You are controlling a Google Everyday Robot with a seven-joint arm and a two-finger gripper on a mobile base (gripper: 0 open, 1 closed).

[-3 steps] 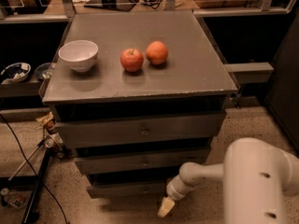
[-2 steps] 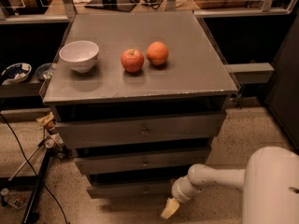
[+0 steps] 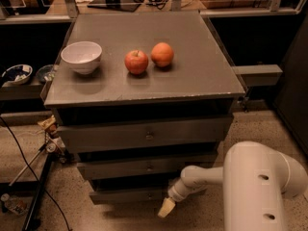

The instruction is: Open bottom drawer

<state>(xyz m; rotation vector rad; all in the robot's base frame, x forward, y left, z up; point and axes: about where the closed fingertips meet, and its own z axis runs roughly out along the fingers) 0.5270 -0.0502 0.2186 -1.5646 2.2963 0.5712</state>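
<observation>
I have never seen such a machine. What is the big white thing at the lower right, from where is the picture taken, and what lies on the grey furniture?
The white thing is a robot's arm. Its tip, the gripper, is low near the floor, just in front of the bottom drawer of a grey cabinet with three drawers. The single camera looks down at the cabinet from above its front. On top lie a white bowl, a red apple and an orange. I see nothing held in the gripper.
</observation>
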